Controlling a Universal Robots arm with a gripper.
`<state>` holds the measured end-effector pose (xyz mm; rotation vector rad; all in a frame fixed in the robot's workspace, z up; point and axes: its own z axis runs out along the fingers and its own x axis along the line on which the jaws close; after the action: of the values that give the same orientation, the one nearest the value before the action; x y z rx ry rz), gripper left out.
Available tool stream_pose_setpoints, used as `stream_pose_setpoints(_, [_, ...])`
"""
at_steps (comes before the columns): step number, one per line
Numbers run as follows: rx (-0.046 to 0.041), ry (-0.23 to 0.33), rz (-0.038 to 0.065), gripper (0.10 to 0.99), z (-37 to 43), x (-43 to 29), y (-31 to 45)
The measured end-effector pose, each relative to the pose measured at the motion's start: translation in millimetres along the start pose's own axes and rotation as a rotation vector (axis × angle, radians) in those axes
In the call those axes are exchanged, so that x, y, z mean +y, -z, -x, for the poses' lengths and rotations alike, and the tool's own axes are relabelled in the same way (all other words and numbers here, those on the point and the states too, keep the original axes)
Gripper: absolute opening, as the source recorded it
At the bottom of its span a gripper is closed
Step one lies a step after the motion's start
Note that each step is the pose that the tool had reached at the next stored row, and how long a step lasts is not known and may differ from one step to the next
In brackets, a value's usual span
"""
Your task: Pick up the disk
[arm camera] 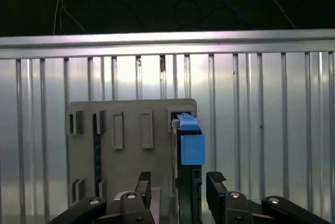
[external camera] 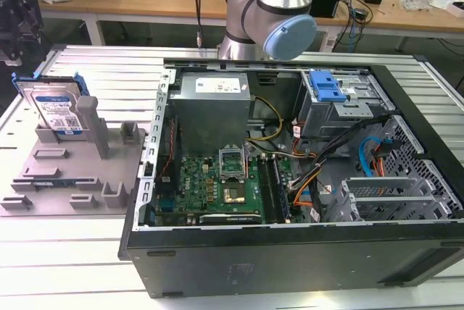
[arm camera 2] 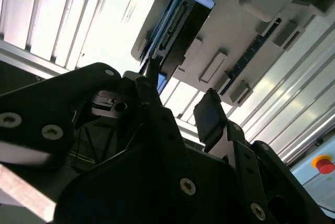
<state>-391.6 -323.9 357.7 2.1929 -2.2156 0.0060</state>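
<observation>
Exterior view: disk (external camera: 56, 111) lower edge sunk in fixture tray (external camera: 80, 169) slot, one corner behind grey post (external camera: 93, 125); label print too small to read. Robot arm (external camera: 272, 6) upper links cut off by picture edge. Computer case (external camera: 290, 252) cut off at exterior view's right.

First wrist view: disk edge-on, near end cut off by picture's bottom edge, broad faces unseen. Gripper (arm camera: 179, 179) body cut off in both wrist views; finger contact with disk cannot be told.

Second wrist view: picture's top edge cuts off part of fixture tray. Red button (arm camera 2: 324, 165) blurred, clipped at picture edge.
</observation>
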Motion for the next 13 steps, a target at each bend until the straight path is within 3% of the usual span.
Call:
stream_pose_setpoints(6, [0.0005, 0.037, -0.001, 0.541, 0.7, 5.4, -1.8])
stream_pose_setpoints(13, [0.0007, 0.047, -0.002, 0.541, 8.1, 14.4, -4.9])
